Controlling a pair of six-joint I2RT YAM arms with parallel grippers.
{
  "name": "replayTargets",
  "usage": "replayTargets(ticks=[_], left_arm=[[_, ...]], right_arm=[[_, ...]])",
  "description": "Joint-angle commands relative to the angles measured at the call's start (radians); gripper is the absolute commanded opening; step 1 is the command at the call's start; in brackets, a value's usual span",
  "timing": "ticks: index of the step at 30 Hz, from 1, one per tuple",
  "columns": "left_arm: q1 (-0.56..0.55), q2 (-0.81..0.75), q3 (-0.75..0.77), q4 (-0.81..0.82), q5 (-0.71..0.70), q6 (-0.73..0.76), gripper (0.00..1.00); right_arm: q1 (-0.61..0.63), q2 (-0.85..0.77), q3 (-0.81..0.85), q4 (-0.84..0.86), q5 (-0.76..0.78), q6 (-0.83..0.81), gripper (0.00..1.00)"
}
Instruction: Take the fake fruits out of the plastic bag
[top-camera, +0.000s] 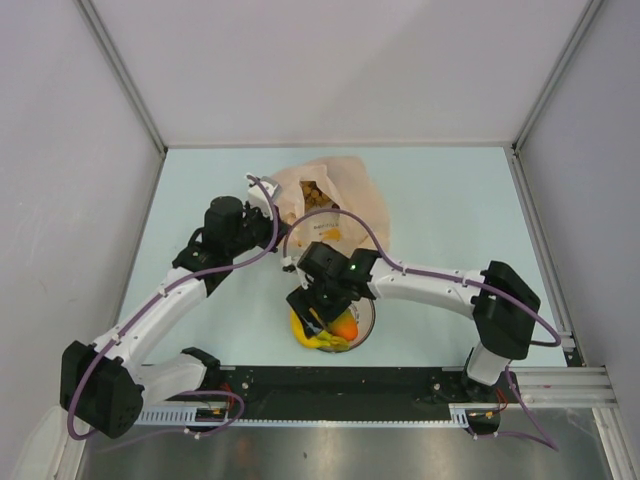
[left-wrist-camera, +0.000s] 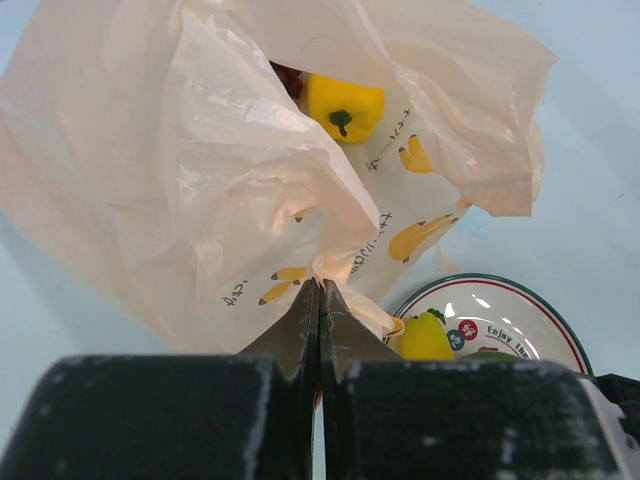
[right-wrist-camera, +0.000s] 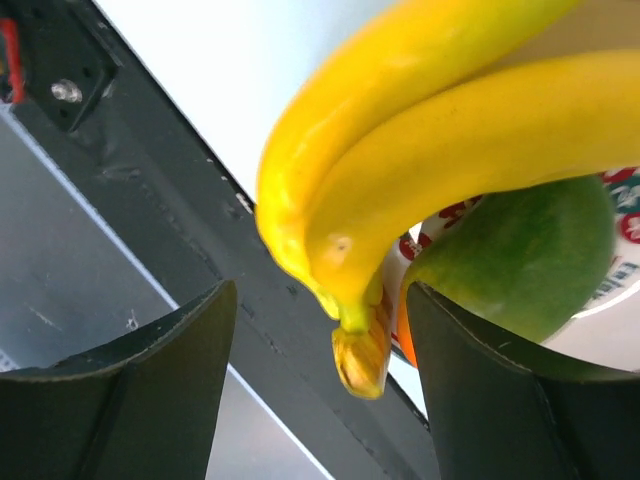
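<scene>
The pale-orange plastic bag (top-camera: 335, 195) lies at the table's middle, mouth toward the arms, with a brownish bunch (top-camera: 315, 194) showing inside. My left gripper (left-wrist-camera: 320, 284) is shut on a pinch of the bag's (left-wrist-camera: 190, 170) lower edge. A yellow pepper-like piece (left-wrist-camera: 343, 108) sits inside the bag. My right gripper (right-wrist-camera: 320, 290) hangs open over the white plate (top-camera: 364, 322). The banana bunch (right-wrist-camera: 430, 150) lies between its fingers with a gap at each side, its stem tip lowest. A green mango (right-wrist-camera: 525, 255) lies behind the right finger. The mango's orange (top-camera: 345, 327) side shows on the plate.
The banana bunch's end shows over the plate's (left-wrist-camera: 520, 300) printed face, right of the left fingers. The black rail (top-camera: 350, 380) runs along the near edge, just below the plate. Grey walls close the table on three sides.
</scene>
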Motion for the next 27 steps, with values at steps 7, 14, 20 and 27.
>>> replayTargets(ticks=[7,14,20,27], left_arm=[[0.007,-0.008,0.04,0.017,0.015,-0.084,0.0],[0.007,0.005,0.074,-0.018,0.039,-0.135,0.0],[0.016,0.024,0.123,-0.011,0.09,-0.144,0.0],[0.027,0.1,0.199,-0.022,0.111,-0.117,0.0]], right_arm=[[-0.119,-0.073,0.296,-0.058,0.222,-0.217,0.64],[-0.348,0.012,0.373,0.029,0.244,-0.344,0.38],[-0.483,0.156,0.422,0.097,0.095,-0.424,0.26],[-0.522,0.191,0.565,0.112,0.116,-0.413,0.26]])
